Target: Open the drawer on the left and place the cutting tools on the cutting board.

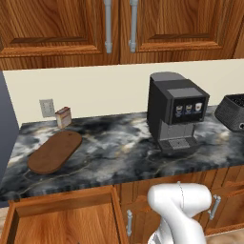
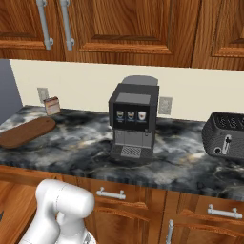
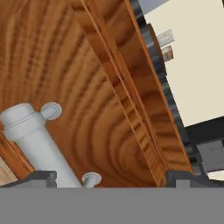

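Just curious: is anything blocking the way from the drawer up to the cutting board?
Nothing visible. The cutting board lies bare just above the open drawer; the small box stands behind it.

- I am in a home kitchen, rendered rather than real.
- Reddish-brown wooden wall cabinets (image 1: 62, 28) with vertical silver handles hang above a cream backsplash (image 1: 105, 90).
- The table (image 1: 119, 147) before me is dark marbled stone, with matching base cabinets (image 2: 143, 209) and drawer fronts with silver bar handles under it.
- A black coffee machine (image 1: 175, 112) with three cup pictures on its front stands on the stone.
- A dark toaster (image 2: 226, 136) sits further right.
- A dark-brown cutting board (image 1: 55, 151) lies at the left, near a small tan box (image 1: 63, 117) and a wall outlet (image 1: 47, 107).
- The drawer (image 1: 62, 219) at lower left stands pulled out.
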